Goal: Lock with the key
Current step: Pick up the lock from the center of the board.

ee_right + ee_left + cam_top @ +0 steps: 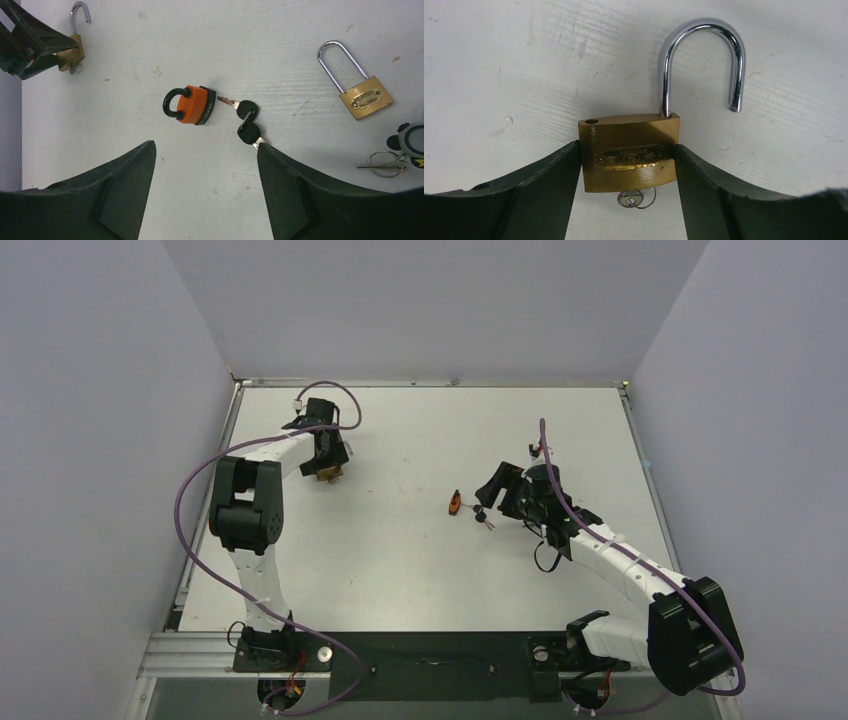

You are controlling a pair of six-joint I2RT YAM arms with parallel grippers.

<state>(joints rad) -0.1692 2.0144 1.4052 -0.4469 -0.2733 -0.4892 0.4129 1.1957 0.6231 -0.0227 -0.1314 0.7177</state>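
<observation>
My left gripper (328,470) is shut on the body of a brass padlock (629,155), one finger on each side, at the far left of the table. Its chrome shackle (704,55) is swung open, with the free end out of the body. A small silver key (631,199) with a wire ring sticks out of the lock's underside. The same lock shows in the right wrist view (70,50). My right gripper (205,147) is open and empty above the table. It hovers just short of an orange padlock (192,105) with black-headed keys (247,122) beside it.
A second brass padlock (357,82) with a long closed shackle lies right of the orange one. A key ring with a black-and-white charm (395,157) lies near it. The orange padlock (455,504) sits mid-table. Grey walls enclose the table.
</observation>
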